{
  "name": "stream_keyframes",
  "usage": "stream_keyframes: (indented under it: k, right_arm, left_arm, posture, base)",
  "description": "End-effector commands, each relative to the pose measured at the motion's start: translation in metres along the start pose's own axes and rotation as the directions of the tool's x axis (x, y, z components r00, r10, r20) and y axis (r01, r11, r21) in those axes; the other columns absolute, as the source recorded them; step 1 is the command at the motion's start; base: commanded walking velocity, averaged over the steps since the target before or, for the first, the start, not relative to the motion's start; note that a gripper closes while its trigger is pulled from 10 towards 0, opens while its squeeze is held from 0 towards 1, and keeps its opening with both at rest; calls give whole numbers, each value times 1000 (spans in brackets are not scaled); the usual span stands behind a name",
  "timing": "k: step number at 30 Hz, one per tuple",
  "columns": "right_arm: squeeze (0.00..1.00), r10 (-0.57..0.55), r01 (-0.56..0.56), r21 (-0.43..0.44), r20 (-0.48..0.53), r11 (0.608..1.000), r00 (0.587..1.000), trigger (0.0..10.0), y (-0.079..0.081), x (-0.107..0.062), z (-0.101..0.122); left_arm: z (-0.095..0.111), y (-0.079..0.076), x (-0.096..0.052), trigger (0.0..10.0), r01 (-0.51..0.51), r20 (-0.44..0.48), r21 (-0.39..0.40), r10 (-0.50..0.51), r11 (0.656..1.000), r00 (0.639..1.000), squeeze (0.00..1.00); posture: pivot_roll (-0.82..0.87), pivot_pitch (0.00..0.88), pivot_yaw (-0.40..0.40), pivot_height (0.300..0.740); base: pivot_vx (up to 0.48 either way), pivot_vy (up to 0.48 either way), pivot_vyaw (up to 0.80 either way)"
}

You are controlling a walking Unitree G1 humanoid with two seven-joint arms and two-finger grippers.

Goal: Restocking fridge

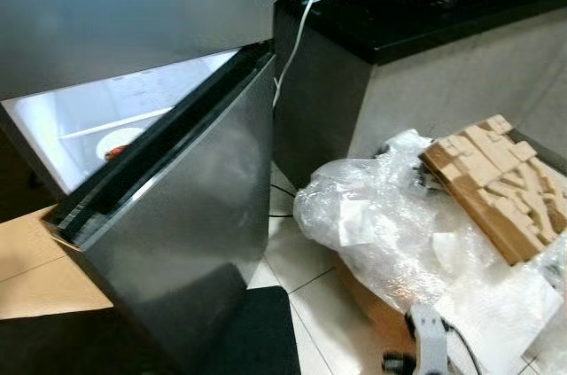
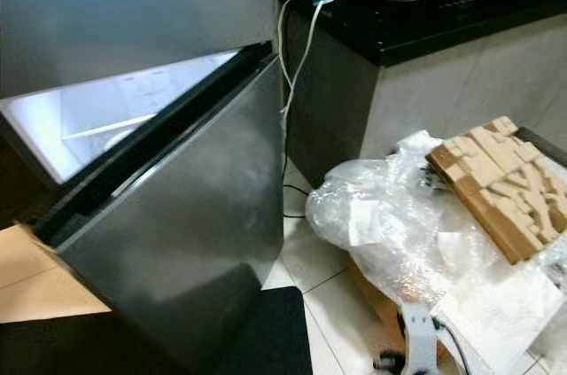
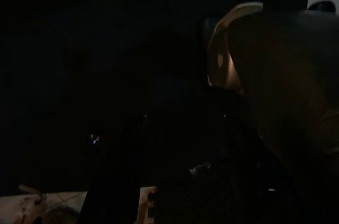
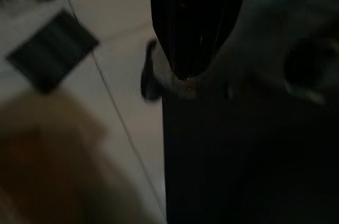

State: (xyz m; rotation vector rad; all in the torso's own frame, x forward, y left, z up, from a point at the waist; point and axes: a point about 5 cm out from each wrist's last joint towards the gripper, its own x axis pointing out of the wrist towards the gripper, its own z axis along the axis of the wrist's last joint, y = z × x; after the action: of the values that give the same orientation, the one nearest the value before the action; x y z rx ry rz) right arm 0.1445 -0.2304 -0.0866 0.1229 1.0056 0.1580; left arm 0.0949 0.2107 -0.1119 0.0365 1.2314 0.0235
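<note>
Now the fridge (image 1: 133, 56) stands with its lower door (image 1: 190, 242) swung partly out, the lit compartment showing a shelf and a plate (image 1: 120, 140) inside. To do this well, open the door wider before reaching in (the gap looks tight). The right arm (image 1: 428, 339) hangs low; whether its jaws, or the left's, are apart I cannot tell. Pale floor tiles (image 1: 306, 282), a plastic-wrapped box (image 1: 390, 224) with cardboard packing (image 1: 500, 184), and a black counter (image 1: 416, 11) beyond.

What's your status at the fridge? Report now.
Right arm moving, left nearly still; grippers unreadable. Fridge door ajar, lit interior showing a shelf with something on it. Plastic wrap and cardboard insert piled to the right, white cable dangling alongside.
</note>
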Motion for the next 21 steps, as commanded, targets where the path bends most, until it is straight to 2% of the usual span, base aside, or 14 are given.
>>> stream_keyframes:
  k: [1, 2, 4, 8, 21]
  right_arm:
    - [0, -19, 19, -13, -25, 1000, 999, 10000, 0, 0, -5]
    - [0, -25, 23, -20, -86, 1000, 996, 10000, 2, -2, -20]
    - [0, -32, 30, -21, -120, 999, 992, 10000, 4, -4, -30]
    - [0, -40, 39, -9, -139, 999, 989, 10000, 5, -6, -39]
    - [0, -53, 49, -31, -117, 998, 992, 10000, 3, -4, -29]
  left_arm:
    - [-7, 1, -1, 10000, 1, -20, -5, -2, 1000, 1000, 0]
    - [-6, 1, -1, 10000, 1, -18, -4, -1, 1000, 1000, 0]
    - [-6, 1, -1, 10000, 1, -17, -4, -1, 1000, 1000, 0]
    - [-5, 1, -1, 10000, 1, -15, -4, -1, 1000, 1000, 0]
    - [-5, 0, 0, 10000, 6, -18, -5, -6, 1000, 1000, 0]
  posture:
    - [-61, 39, -4, 740]
    - [-60, 38, -4, 740]
    - [-59, 38, -3, 740]
    - [-58, 38, -3, 740]
    - [-62, 40, -3, 740]
  base:
    - [0, 0, 744]
    - [0, 0, 712]
    - [0, 0, 709]
    - [0, 0, 709]
    - [0, 0, 709]
